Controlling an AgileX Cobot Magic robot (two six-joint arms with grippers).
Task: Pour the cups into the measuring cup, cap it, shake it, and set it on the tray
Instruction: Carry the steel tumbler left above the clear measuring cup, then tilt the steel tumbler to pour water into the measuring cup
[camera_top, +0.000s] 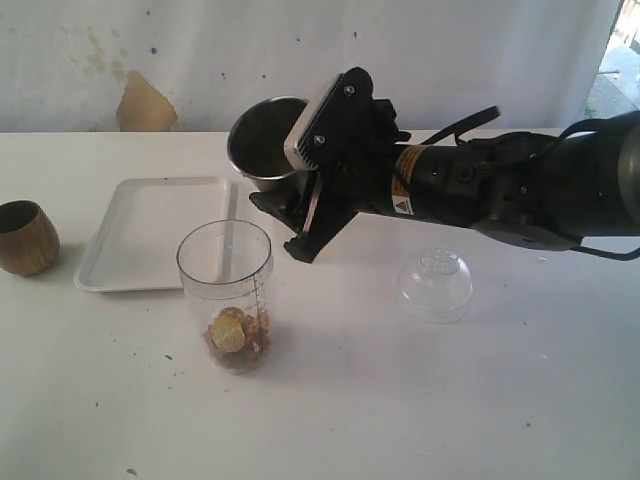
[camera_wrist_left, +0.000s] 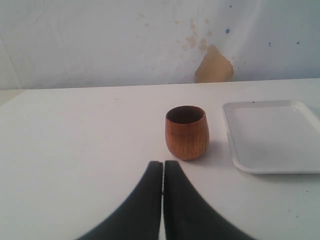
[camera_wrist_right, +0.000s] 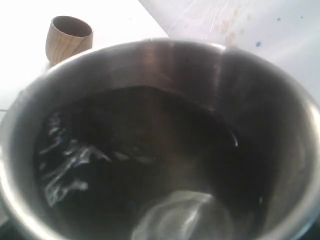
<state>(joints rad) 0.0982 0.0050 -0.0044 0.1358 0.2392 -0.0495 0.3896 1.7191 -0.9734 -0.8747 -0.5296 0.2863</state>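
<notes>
The steel tumbler (camera_top: 262, 140) hangs tilted in the air over the tray's near corner, up and to the right of the measuring cup, with my right gripper (camera_top: 298, 185) shut on it. Its dark shiny inside (camera_wrist_right: 165, 150) fills the right wrist view and hides the fingers. The clear measuring cup (camera_top: 225, 290) stands upright with yellow and brown pieces at its bottom. The wooden cup (camera_top: 25, 237) (camera_wrist_left: 186, 132) (camera_wrist_right: 67, 37) stands at the far left. My left gripper (camera_wrist_left: 163, 165) is shut and empty, a short way in front of that cup. The white tray (camera_top: 150, 230) (camera_wrist_left: 272, 135) lies empty.
A clear domed lid (camera_top: 434, 285) rests on the table to the right of the measuring cup, under the right arm. A pale wall with a brown patch (camera_top: 145, 105) backs the white table.
</notes>
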